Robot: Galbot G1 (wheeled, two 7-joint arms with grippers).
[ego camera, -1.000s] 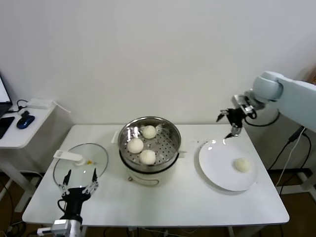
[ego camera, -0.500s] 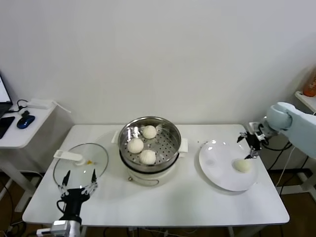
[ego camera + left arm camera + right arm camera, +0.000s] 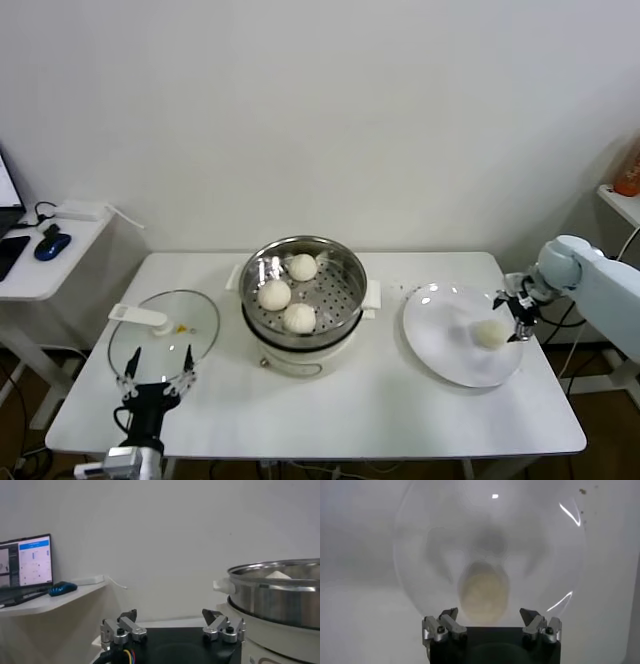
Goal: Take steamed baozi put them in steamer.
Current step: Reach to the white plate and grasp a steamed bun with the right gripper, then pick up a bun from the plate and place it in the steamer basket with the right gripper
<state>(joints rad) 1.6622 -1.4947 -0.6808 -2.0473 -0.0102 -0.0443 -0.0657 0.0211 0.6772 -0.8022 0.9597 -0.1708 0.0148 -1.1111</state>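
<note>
The steamer (image 3: pixel 335 262) stands mid-table, with three steamed baozi (image 3: pixel 298 317) on its perforated floor. A fourth baozi (image 3: pixel 489 333) lies on the white plate (image 3: pixel 432 335) at the right. My right gripper (image 3: pixel 516 312) hangs low at the plate's right edge, open. In the right wrist view that baozi (image 3: pixel 484 596) sits just ahead of the open right gripper (image 3: pixel 489 613), not between the fingers. My left gripper (image 3: pixel 157 361) is parked at the table's front left, open and empty. The left wrist view shows the open left gripper (image 3: pixel 170 614) beside the steamer (image 3: pixel 280 597).
A glass lid (image 3: pixel 165 330) with a white handle lies left of the steamer, just beyond my left gripper. A side table (image 3: pixel 30 275) at the far left carries a blue mouse (image 3: pixel 50 243). An orange bottle (image 3: pixel 630 170) stands on a shelf at the far right.
My right arm has come down from behind the plate to its right edge, close beside the baozi, staying open. The left arm and all the baozi have not moved.
</note>
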